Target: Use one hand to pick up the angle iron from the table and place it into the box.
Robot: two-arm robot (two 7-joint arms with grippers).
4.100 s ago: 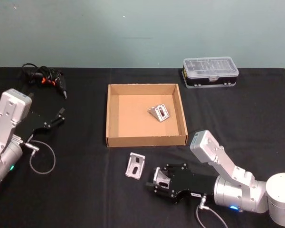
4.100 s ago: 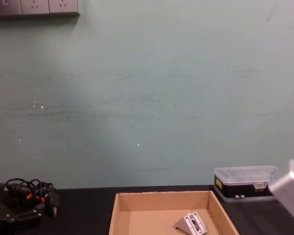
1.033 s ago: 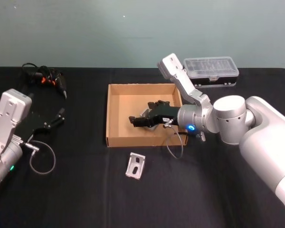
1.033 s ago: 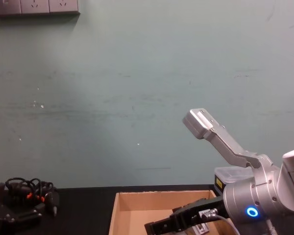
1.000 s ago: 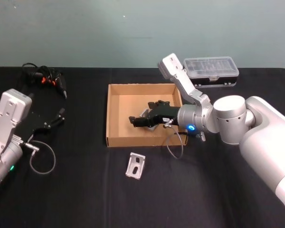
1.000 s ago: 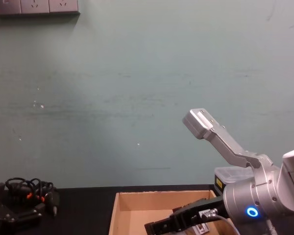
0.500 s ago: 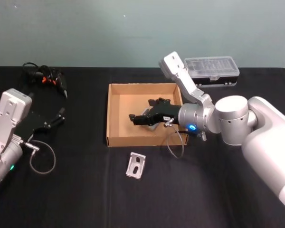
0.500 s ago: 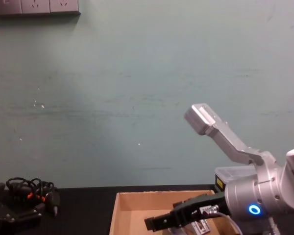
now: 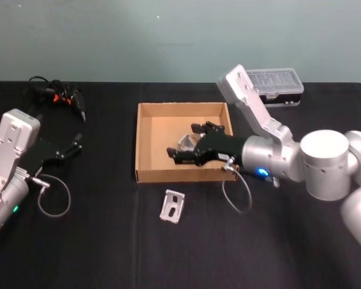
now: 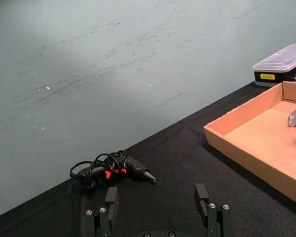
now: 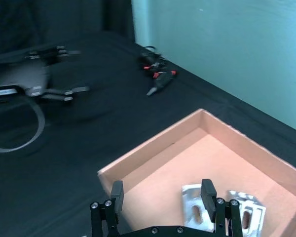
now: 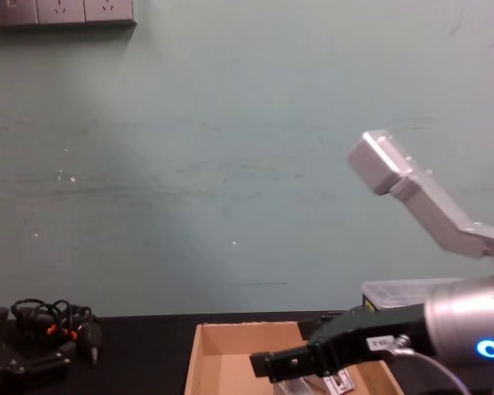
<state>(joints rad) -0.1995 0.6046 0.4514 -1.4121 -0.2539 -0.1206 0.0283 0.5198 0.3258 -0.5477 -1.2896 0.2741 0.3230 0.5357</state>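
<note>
Cardboard box's (image 9: 145, 171) angle iron (image 9: 185, 143) is half hidden under spread right pincer (image 9: 173, 155); left pincer (image 10: 157, 197) spread at table's (image 9: 108, 241) left.

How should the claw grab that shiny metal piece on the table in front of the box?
Probably from straight above, pinching the angle iron across its two long side edges. It lies low on the table, with bare tabletop on both sides for the right claw to close in; the box wall stands apart behind it.
</note>
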